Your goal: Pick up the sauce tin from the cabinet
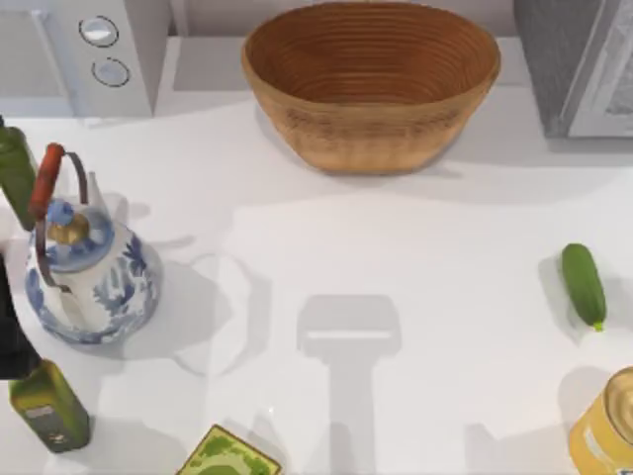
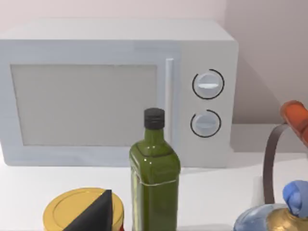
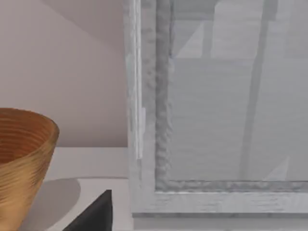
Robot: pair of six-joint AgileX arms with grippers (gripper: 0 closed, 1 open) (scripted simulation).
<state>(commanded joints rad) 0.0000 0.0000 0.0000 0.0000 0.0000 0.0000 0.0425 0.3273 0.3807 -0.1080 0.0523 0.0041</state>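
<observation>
Facing the cabinet (image 3: 211, 120) at the counter's (image 1: 396, 277) far right, door closed; you can't see the sauce tin, presumably inside. Right pincer (image 3: 94, 214) state: cannot tell. Open the door by its edge first.

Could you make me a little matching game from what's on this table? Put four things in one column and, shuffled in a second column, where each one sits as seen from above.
Things:
1. wicker basket
2. cucumber
3. blue-and-white teapot
4. cabinet

Places on the table, top view:
A. back right corner
B. left side
C. back, at the middle
D. right side, in front of the cabinet

Pairs: 1-C, 2-D, 3-B, 4-A
</observation>
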